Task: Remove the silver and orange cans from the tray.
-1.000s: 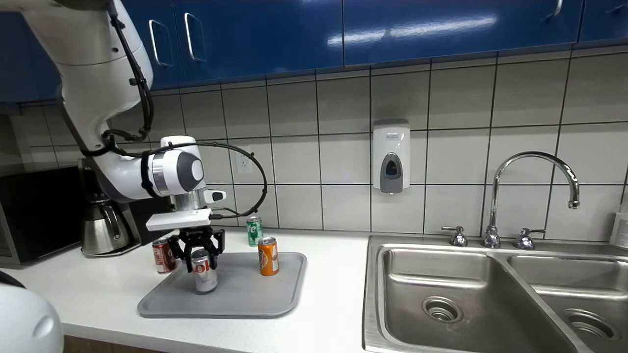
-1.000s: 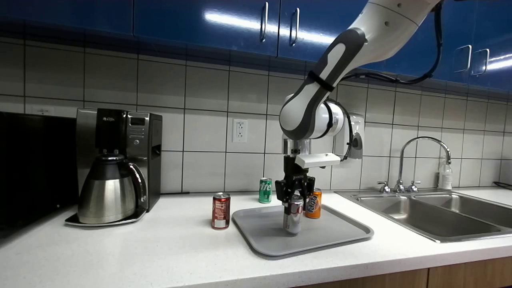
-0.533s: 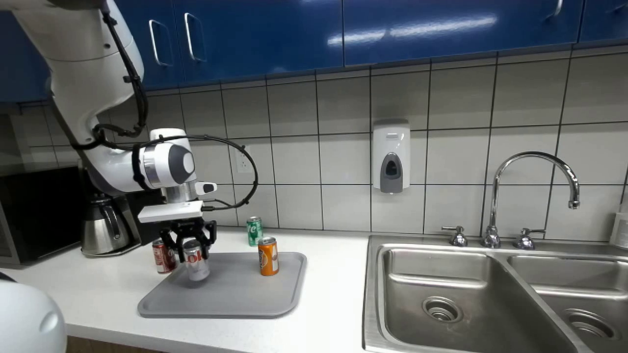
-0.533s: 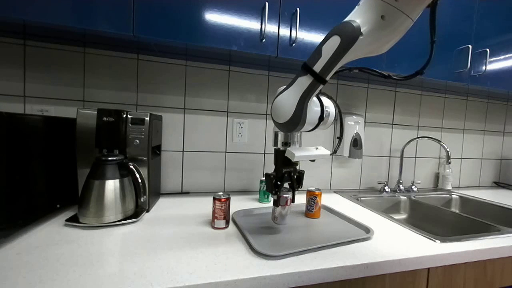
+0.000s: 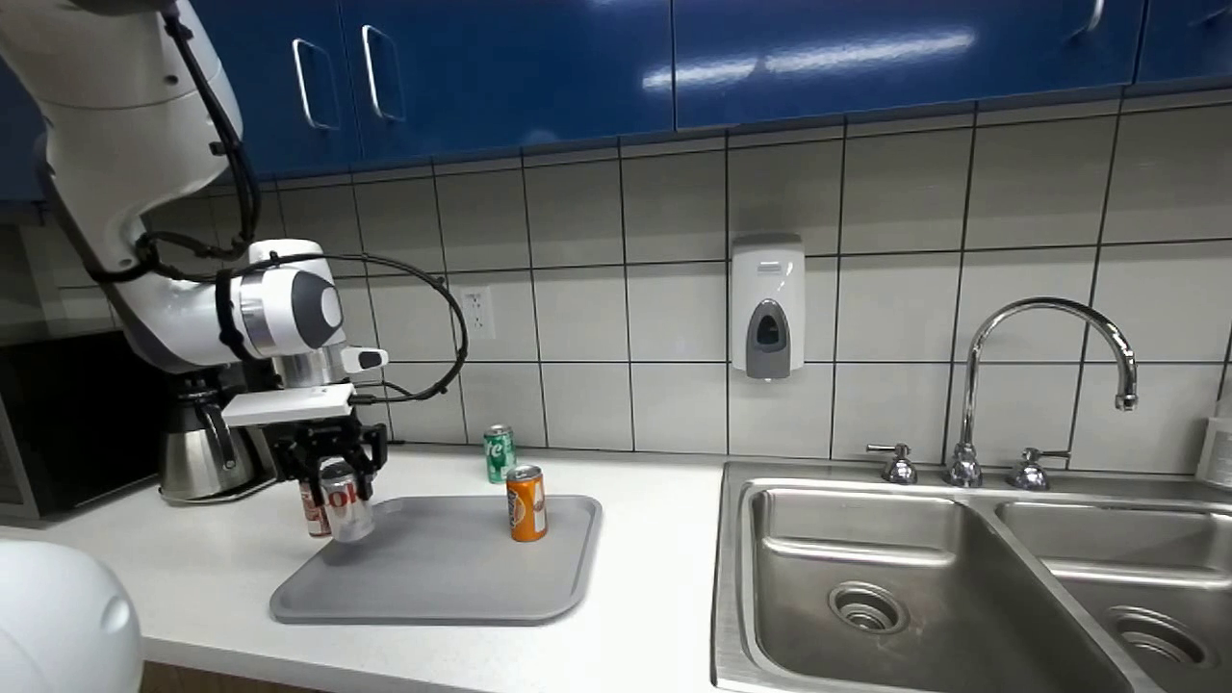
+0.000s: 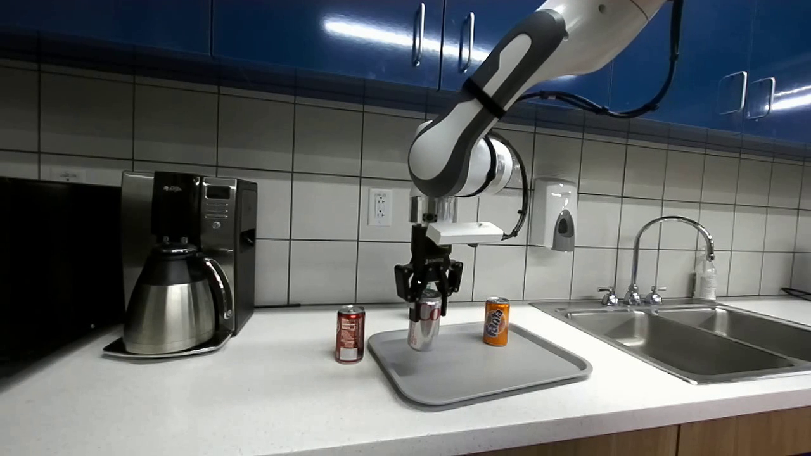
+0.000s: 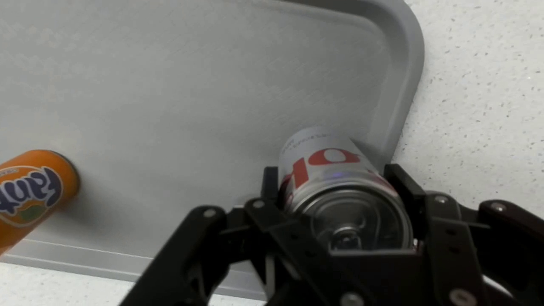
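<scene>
My gripper (image 5: 342,489) is shut on the silver can (image 5: 348,518), with a finger on each side of its upper part. The can is near upright and raised a little above the grey tray (image 5: 462,568), by its back corner on the coffee maker's side. Gripper (image 6: 429,312) and silver can (image 6: 423,332) also show in an exterior view. In the wrist view the silver can (image 7: 329,163) lies between the fingers, near the tray's rim (image 7: 410,55). The orange can (image 5: 526,503) stands upright on the tray, apart from the gripper; it also shows in the wrist view (image 7: 34,191).
A red can (image 6: 350,334) stands on the counter beside the tray, partly behind the held can in an exterior view (image 5: 314,515). A green can (image 5: 500,454) stands behind the tray. A coffee maker (image 6: 177,297) and a sink (image 5: 866,539) flank the tray.
My gripper has lifted the silver can off the tray and carried it toward the back corner on the red can's side. The orange, red and green cans have not moved.
</scene>
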You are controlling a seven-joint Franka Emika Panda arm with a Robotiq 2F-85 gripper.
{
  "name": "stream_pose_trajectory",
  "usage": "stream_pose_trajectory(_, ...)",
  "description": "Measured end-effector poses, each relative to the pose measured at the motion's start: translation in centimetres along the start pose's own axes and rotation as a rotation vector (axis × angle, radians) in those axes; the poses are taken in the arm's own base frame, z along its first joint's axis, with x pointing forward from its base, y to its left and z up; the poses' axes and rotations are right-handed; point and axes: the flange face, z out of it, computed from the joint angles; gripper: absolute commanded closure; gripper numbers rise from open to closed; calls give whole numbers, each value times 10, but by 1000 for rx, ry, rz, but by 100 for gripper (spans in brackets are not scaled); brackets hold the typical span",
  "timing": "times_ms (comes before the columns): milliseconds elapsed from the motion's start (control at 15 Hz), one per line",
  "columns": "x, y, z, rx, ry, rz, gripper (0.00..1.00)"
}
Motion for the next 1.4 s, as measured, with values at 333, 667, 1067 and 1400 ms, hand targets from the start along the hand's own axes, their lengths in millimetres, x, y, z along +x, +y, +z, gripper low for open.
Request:
stream_pose_trajectory(333, 2, -28, -10, -2, -14, 44, 62)
stream_pose_trajectory(667, 2, -62, -16, -3, -22, 75, 62)
stream_pose_trajectory(1067, 5, -107, -14, 2, -23, 81, 62)
stream_pose_trajectory(1400, 10, -131, -1, -17, -40, 81, 62)
